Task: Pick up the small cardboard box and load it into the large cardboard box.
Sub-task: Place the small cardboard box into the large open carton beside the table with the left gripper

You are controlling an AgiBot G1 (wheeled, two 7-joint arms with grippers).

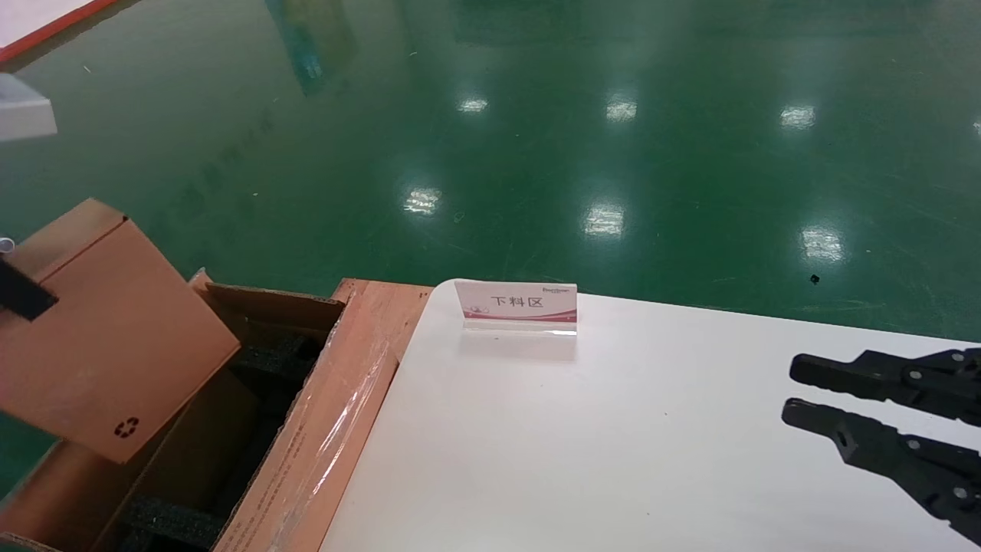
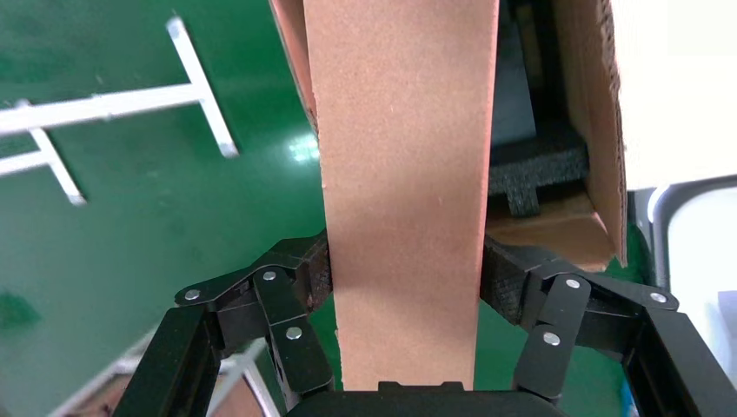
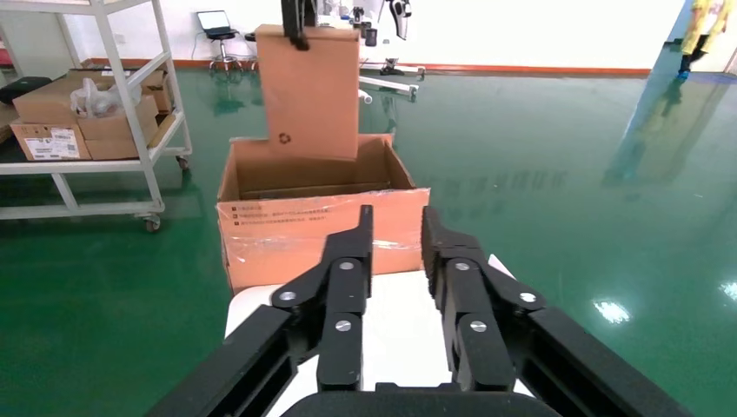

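The small pinkish-brown cardboard box (image 1: 107, 330), smooth-faced with a dark recycling mark near one corner, is being held tilted in the air above the open mouth of the large brown corrugated cardboard box (image 1: 329, 429), whose taped flap is lying against the white table (image 1: 613, 445). It is being clamped between the fingers of the left gripper (image 2: 404, 278), which are pressing on its two opposite broad sides. The right gripper (image 1: 789, 391) is being kept high over the table, well apart, its fingers slightly parted on nothing.
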